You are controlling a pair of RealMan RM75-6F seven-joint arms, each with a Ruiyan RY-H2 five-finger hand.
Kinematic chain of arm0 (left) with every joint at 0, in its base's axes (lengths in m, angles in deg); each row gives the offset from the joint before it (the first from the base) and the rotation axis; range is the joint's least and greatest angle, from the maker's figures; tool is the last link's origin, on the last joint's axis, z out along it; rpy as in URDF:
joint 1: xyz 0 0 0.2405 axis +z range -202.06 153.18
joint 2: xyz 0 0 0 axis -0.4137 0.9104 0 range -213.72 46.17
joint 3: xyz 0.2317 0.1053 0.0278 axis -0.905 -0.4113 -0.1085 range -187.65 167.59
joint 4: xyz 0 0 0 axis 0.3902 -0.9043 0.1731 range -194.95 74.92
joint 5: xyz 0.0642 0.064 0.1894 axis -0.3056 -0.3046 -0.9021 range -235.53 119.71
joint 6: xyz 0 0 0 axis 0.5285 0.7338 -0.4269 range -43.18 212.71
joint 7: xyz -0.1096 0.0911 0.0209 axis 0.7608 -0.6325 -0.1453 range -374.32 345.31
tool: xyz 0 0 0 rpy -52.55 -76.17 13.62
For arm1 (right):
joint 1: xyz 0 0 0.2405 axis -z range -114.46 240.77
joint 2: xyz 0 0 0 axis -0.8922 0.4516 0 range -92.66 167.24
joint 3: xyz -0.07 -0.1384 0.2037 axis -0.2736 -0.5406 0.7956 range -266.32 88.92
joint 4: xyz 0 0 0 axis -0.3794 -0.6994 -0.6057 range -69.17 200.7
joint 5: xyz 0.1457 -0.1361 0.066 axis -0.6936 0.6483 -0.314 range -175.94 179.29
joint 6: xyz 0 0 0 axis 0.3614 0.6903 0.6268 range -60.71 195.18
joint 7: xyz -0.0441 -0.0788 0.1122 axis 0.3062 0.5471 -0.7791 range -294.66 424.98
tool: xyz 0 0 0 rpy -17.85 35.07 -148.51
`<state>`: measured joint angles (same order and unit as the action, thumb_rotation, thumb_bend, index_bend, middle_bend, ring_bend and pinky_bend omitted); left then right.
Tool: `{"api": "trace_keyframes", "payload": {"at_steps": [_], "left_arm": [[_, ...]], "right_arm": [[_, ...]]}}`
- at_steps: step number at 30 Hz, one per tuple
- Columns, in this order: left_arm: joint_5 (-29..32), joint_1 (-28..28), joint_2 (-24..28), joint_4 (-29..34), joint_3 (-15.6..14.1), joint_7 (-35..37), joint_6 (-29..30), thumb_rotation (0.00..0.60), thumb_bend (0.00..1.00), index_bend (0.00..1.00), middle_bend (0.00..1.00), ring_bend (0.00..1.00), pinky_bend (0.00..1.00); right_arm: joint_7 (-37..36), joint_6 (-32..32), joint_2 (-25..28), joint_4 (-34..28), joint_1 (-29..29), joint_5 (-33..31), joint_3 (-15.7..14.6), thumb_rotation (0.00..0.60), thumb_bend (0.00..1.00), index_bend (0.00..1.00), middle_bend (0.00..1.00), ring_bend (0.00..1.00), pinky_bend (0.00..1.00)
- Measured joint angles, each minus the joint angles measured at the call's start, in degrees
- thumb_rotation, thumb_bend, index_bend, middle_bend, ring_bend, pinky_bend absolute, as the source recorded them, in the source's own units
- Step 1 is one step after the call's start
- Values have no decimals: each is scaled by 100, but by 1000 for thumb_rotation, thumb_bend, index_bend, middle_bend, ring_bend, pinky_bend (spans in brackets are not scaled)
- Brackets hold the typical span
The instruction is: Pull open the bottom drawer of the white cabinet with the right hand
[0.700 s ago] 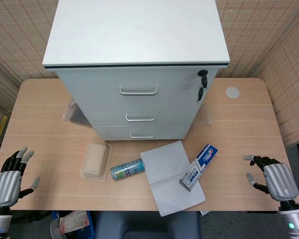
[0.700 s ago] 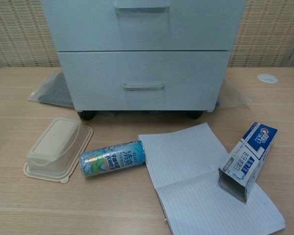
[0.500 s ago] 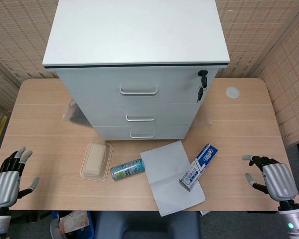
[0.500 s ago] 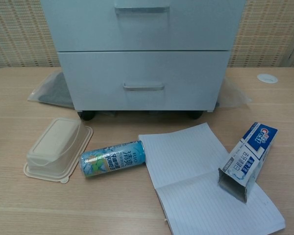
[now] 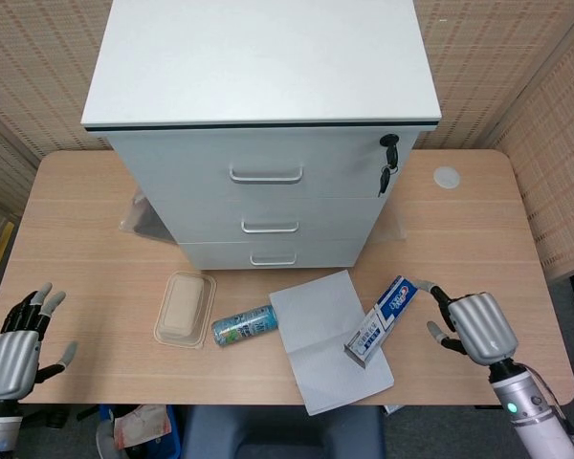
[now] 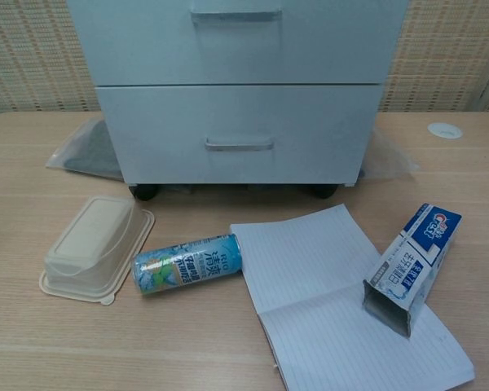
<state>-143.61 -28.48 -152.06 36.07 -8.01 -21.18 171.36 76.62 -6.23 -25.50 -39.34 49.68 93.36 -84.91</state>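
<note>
At the table's near edge, head view, the right hand [image 5: 475, 326] is seen empty, fingers spread, beside the toothpaste box [image 5: 383, 320]; the left hand [image 5: 14, 346] likewise. The bottom drawer [image 5: 273, 254] is closed. Chest view: the drawer [image 6: 239, 134] is shown shut, above the can [image 6: 188, 263].

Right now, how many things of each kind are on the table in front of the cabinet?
Food box: 1
Can: 1
Paper sheet: 1
Toothpaste box: 1
Total: 4
</note>
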Motion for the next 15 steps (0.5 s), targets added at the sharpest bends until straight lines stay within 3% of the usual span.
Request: {"api": "trace_keyframes", "payload": {"at_steps": [7, 15], "left_arm": [[-46, -16, 50, 30, -3, -28, -6, 600, 309, 136, 46, 60, 114], [-75, -12, 75, 36, -18, -20, -3, 600, 309, 137, 46, 60, 114]], "right_arm": [[1020, 982, -231, -520, -794, -888, 427, 600, 301, 192, 891, 954, 903], [2041, 1764, -753, -686, -1766, -2222, 813, 600, 303, 192, 892, 955, 902]]}}
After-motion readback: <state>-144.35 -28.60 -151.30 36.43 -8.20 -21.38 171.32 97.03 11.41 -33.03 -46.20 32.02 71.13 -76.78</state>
